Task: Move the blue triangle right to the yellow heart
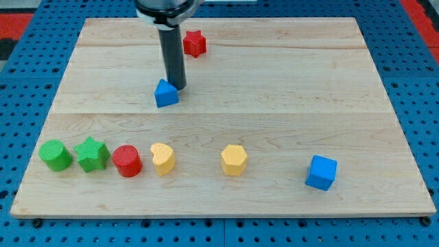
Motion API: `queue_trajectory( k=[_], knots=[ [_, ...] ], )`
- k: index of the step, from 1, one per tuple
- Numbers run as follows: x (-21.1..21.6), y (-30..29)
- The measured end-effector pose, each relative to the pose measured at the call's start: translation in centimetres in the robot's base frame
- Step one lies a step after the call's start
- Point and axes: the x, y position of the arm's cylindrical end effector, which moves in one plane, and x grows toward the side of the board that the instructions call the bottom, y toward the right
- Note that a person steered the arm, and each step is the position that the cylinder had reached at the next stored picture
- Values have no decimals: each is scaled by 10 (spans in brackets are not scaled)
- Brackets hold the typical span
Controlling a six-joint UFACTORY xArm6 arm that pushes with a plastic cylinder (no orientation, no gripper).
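The blue triangle [165, 93] lies on the wooden board [274, 82], left of centre in the upper half. My tip [178, 87] stands right behind it, touching its upper right side. The yellow heart [162, 158] sits well below the triangle, in the row of blocks near the view's bottom.
Along the bottom row from the left stand a green cylinder [55, 155], a green star [92, 154], a red cylinder [127, 161], then the heart, a yellow hexagon [234, 160] and a blue cube [321, 172]. A red star [194, 43] lies near the top, right of the rod.
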Motion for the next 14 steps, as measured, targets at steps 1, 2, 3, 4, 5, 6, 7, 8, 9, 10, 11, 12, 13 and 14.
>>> queue_trajectory(
  k=[1,2,3,4,5,6,7,8,9,10,11,12,13,14],
  knots=[
    [11,-24],
    [31,-30],
    [52,-61],
    [66,-88],
    [73,-113],
    [80,-92],
    [79,-52],
    [92,-29],
    [102,-23],
    [118,-35],
    [129,-26],
    [128,-20],
    [106,-20],
    [98,1]
  ],
)
